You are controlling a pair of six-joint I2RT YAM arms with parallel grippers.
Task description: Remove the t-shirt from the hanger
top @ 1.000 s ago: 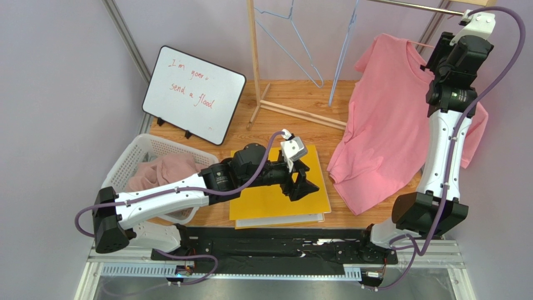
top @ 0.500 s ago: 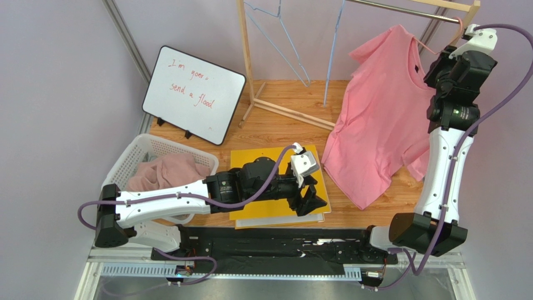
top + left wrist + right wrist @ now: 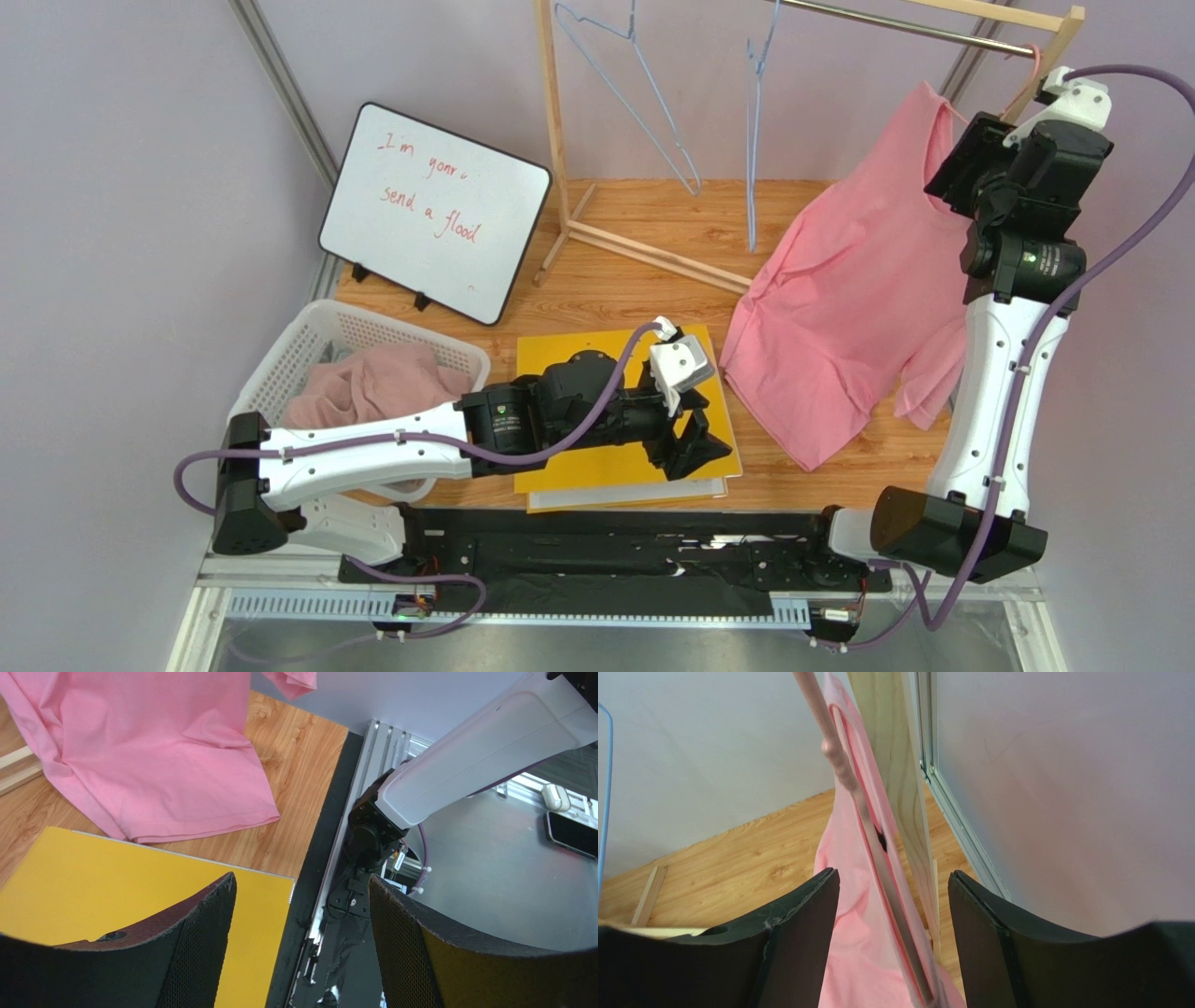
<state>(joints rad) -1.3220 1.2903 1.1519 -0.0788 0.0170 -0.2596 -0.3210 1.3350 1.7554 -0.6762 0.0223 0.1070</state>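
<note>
The pink t-shirt [image 3: 842,308] hangs from a pink hanger [image 3: 833,749] at the right end of the rack, its hem trailing on the wooden table. My right gripper [image 3: 961,154] is up at the collar. In the right wrist view its jaws [image 3: 892,875] stand open, with the hanger's arm and shirt cloth [image 3: 850,882] passing between them, untouched. My left gripper [image 3: 701,445] hovers well above a yellow folder [image 3: 589,469], open and empty [image 3: 302,882]. The shirt's hem [image 3: 154,749] lies just beyond it.
A white basket [image 3: 295,350] holding pink clothes stands at the left, with a whiteboard [image 3: 435,210] behind it. The wooden rack [image 3: 550,126] carries a metal rod [image 3: 898,25] and blue wire hangers [image 3: 758,126]. A wooden post [image 3: 892,763] rises right behind the hanger.
The right gripper closed partway, then opened again around the hanger. The shirt's top swung right and turned more edge-on. The left gripper moved nearer and right over the folder, then stayed.
</note>
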